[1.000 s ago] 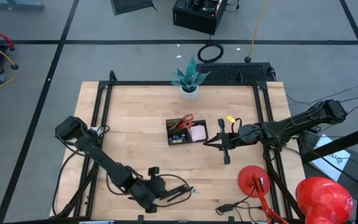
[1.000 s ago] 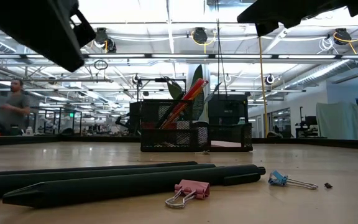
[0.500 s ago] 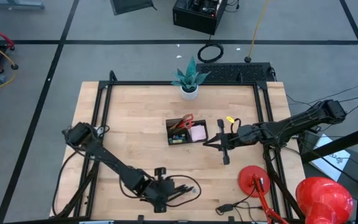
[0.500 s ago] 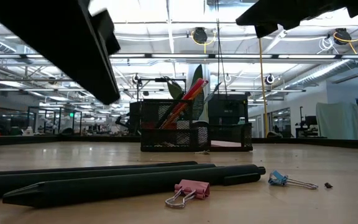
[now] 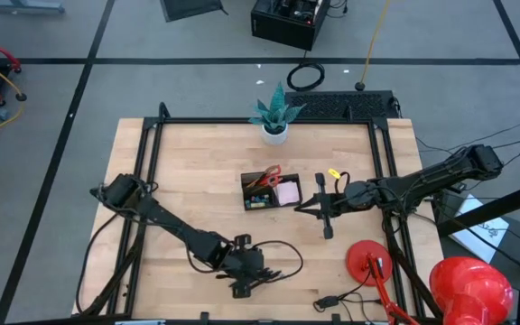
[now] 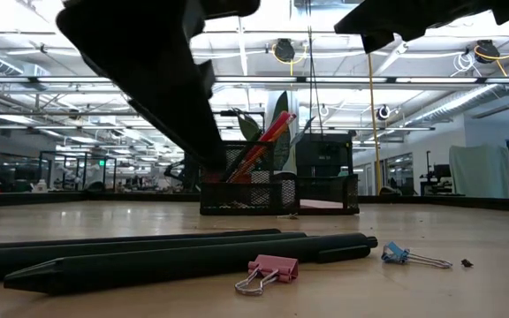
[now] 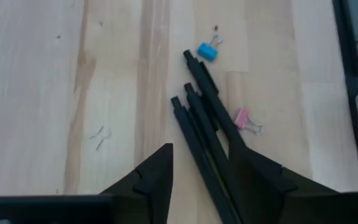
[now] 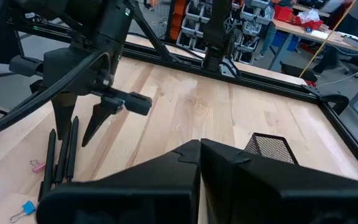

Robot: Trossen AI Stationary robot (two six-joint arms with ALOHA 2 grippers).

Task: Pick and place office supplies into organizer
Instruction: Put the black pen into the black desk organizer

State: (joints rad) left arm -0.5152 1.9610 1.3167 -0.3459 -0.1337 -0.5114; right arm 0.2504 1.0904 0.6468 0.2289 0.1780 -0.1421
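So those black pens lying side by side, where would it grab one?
Probably mid-barrel, coming straight down. The three black pens lie flat and nearly touching on the table, so the outermost one is easiest, fingers across its width. The left pincer hangs open right above them; the pink clip lies close on one side.

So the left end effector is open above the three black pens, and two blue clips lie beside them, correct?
Not quite: only one clip is blue; the other is pink, as the left wrist view shows. The left end effector is open above the three black pens.
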